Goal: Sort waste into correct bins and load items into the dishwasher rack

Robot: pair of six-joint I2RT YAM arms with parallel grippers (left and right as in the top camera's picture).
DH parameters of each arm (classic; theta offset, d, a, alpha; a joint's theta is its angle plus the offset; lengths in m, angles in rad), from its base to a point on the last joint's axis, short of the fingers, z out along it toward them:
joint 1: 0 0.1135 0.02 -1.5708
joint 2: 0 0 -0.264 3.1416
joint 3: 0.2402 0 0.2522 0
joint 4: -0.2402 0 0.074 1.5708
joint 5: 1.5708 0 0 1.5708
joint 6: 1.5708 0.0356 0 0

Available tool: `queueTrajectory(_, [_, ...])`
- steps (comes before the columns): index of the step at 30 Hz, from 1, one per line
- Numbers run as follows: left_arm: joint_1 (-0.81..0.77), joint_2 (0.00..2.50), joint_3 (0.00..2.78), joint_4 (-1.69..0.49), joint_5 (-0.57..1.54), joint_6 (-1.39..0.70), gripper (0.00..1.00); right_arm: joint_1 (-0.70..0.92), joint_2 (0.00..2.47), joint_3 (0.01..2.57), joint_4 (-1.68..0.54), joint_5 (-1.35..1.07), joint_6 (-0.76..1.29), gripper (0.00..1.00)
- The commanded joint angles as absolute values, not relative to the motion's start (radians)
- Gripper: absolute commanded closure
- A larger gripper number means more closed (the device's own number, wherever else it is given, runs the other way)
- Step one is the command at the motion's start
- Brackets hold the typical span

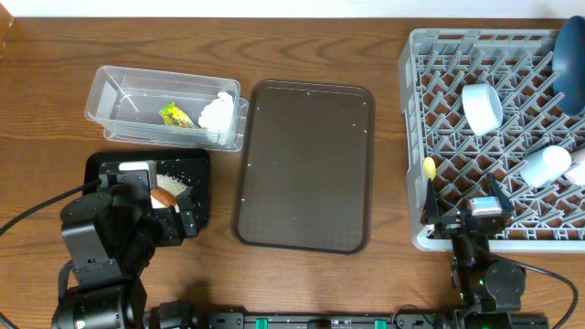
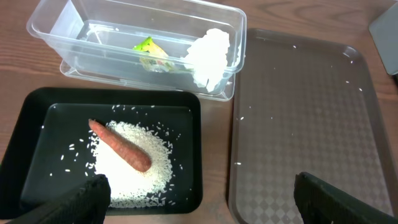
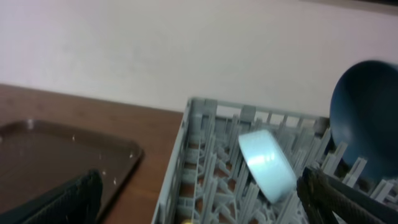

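The clear tub (image 1: 110,91) holds the yellow-green wrapper (image 1: 174,116) and white tissue (image 1: 217,111); both also show in the left wrist view (image 2: 152,55) (image 2: 208,56). The black tray (image 1: 102,167) holds rice (image 2: 134,171) with the carrot piece (image 2: 121,146) on top. The grey rack (image 1: 416,137) holds the dark blue plate (image 1: 571,50), pale blue bowl (image 1: 482,105), blue cup (image 1: 546,164), pink cup (image 1: 579,166) and yellow spoon (image 1: 429,167). My left gripper (image 2: 199,211) is open and empty above the black tray's front. My right gripper (image 3: 199,211) is open and empty at the rack's front edge.
The large brown serving tray (image 1: 306,164) lies between the bins and the rack, with a few stray rice grains on it. The rack's rows of prongs lie ahead of and below the right gripper. Wooden table all around.
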State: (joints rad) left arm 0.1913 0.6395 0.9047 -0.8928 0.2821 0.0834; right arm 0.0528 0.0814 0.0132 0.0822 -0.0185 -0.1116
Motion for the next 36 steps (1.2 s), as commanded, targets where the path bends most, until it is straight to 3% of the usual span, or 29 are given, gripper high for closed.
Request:
queueTrajectory(1, [0.188,0.639,0.9,-0.892,0.276,0.093,0.05,0.059,0.028,0.005,-0.009,-0.022,-0.132,0.01])
queueTrajectory(36, [0.188,0.639,0.9,-0.892,0.276,0.093,0.05,0.059,0.007,0.006,-0.072,-0.045,-0.125,0.01])
